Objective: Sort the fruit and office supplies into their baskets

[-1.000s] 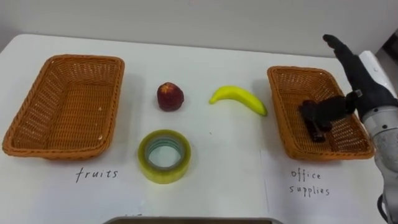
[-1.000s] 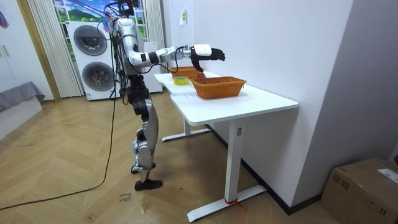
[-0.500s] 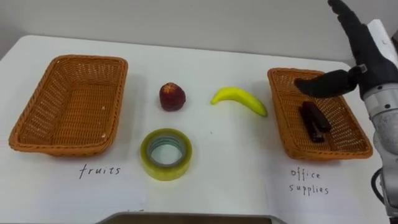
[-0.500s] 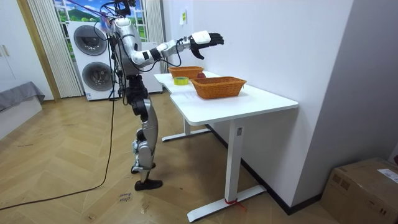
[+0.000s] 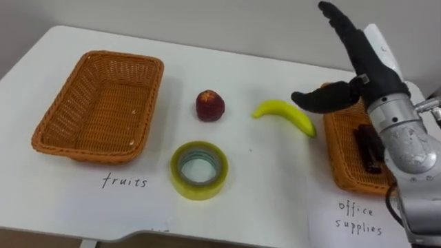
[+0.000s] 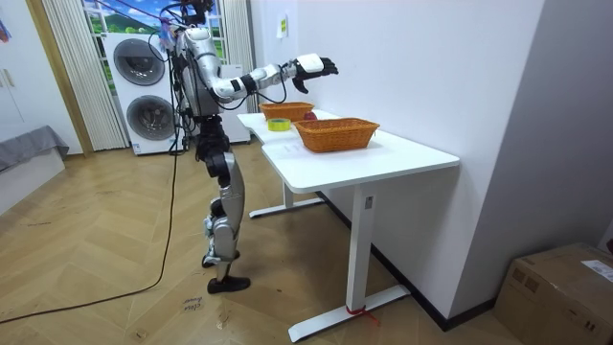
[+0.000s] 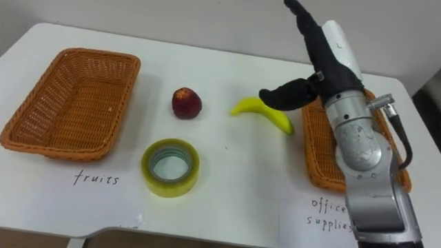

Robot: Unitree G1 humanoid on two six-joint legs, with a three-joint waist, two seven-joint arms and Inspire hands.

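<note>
Wicker marks both ends of a white surface. The fruit basket at the left of the frame holds nothing. The office-supplies basket sits at the right, and a handwritten label lies below each basket.

A dark stapler lies inside the right basket, so 1 of the 4 items appears sorted. 3 items are left out on the surface between the baskets:
- a red apple, just left of centre
- a yellow banana to its right, close beside the office-supplies basket but apart from it
- a yellow tape roll, lying flat below the apple

The robot's right hand is raised at the upper right of the frame, above the gap between the banana and the right basket. Its fingers are straight and spread, the thumb points toward the banana, and it holds nothing.

By this layout, both fruits need moving to the left basket and the tape to the right one. The banana looks like the nearest candidate.
</note>
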